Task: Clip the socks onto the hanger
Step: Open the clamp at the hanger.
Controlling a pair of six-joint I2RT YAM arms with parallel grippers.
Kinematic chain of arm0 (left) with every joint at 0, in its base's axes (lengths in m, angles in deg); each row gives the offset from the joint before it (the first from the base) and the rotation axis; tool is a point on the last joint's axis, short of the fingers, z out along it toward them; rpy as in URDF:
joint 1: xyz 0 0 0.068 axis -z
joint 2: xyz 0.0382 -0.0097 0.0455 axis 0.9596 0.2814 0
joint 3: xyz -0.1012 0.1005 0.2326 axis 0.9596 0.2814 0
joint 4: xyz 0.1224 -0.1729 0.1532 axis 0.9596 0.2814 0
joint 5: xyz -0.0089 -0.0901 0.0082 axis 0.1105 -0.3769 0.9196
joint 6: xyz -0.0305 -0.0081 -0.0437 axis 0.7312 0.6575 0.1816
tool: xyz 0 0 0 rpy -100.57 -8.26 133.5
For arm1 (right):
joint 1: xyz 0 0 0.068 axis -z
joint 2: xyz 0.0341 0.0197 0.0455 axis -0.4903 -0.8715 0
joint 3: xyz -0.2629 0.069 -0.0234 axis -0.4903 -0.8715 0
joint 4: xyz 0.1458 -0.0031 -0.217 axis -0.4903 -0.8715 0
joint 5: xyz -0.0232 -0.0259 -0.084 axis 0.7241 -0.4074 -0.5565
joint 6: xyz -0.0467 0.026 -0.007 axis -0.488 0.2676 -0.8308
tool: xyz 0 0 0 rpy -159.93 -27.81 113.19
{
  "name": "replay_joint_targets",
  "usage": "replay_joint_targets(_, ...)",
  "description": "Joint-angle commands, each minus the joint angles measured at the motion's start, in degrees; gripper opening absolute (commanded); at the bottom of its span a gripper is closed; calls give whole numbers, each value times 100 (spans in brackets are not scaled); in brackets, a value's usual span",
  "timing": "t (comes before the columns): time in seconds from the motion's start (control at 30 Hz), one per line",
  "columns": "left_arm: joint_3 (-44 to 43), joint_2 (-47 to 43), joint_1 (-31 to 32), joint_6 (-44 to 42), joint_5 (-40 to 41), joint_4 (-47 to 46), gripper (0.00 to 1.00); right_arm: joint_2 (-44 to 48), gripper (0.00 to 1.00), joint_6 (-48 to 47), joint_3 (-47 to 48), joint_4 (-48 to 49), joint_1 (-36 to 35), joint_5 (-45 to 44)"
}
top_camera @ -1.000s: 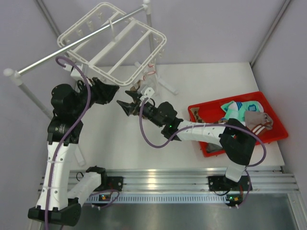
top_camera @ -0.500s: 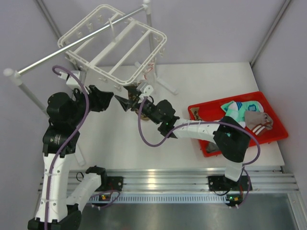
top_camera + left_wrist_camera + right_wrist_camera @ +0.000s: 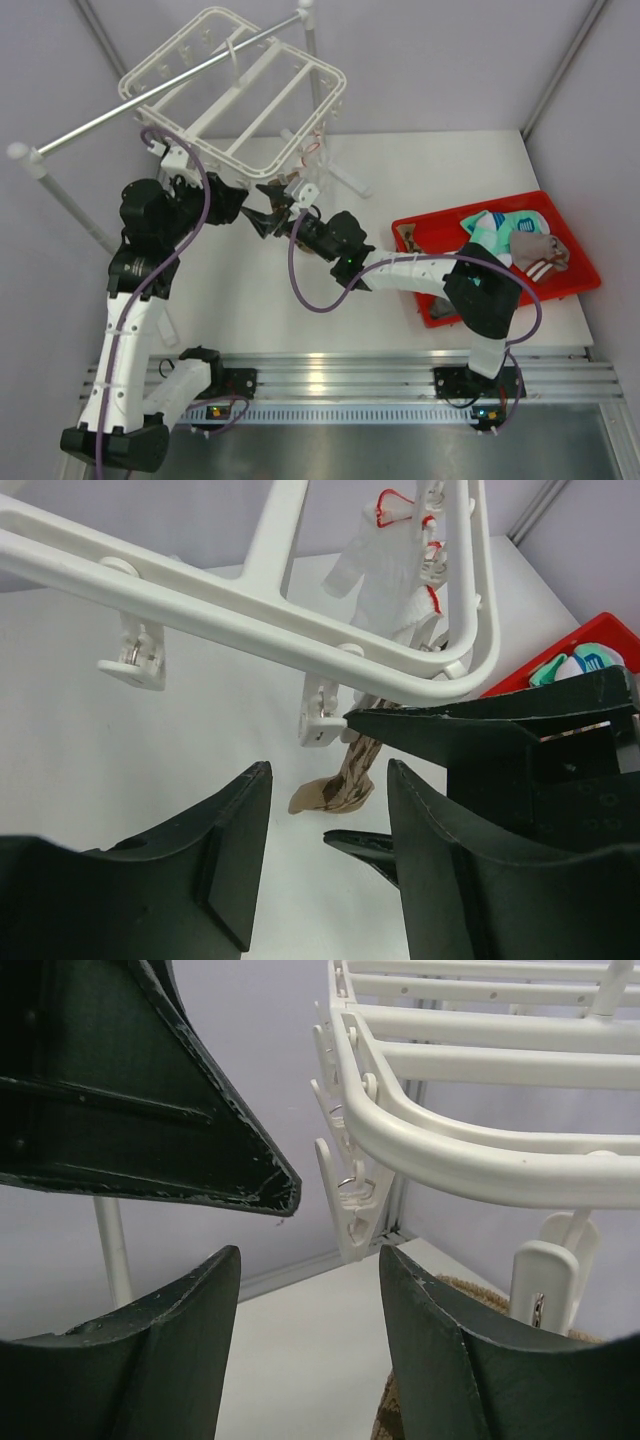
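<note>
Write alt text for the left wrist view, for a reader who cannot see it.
A brown checkered sock dangles below a clip on the white hanger, framed by the open left gripper; the right gripper, also open, extends in from the right.

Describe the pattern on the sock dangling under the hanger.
The sock is brown-and-tan checkered; the left wrist view shows it best.

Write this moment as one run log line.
left tool open | right tool open | brown checkered fabric sock hangs below white plastic hanger frame
</note>
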Motion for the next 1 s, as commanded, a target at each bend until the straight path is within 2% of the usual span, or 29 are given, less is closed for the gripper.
replay_joint_targets(0.0,123,67,-14,-48,-96,-743,55,273,57,1,-39,288,66,159)
replay_joint_targets(0.17,238,260,-14,145,-78,-1191,56,299,58,27,-57,244,75,177)
replay_joint_targets(0.3,290,384,-14,277,-78,-1411,54,317,58,106,-74,182,119,186)
replay_joint_targets(0.5,317,454,-14,198,-192,-1438,35,370,57,466,-13,-90,356,458)
replay_joint_targets(0.57,291,437,-14,146,-236,-1385,26,370,57,869,39,-247,496,747)
replay_joint_targets(0.67,264,402,-14,66,-552,-1307,19,352,57,1308,215,-484,672,1326)
replay_joint_targets(0.87,124,384,-14,-118,-1386,-1043,17,299,57,1767,488,-626,813,2215)
replay_joint_targets(0.97,-86,463,-14,-363,-1510,-675,20,334,57,1838,523,-556,840,2470)
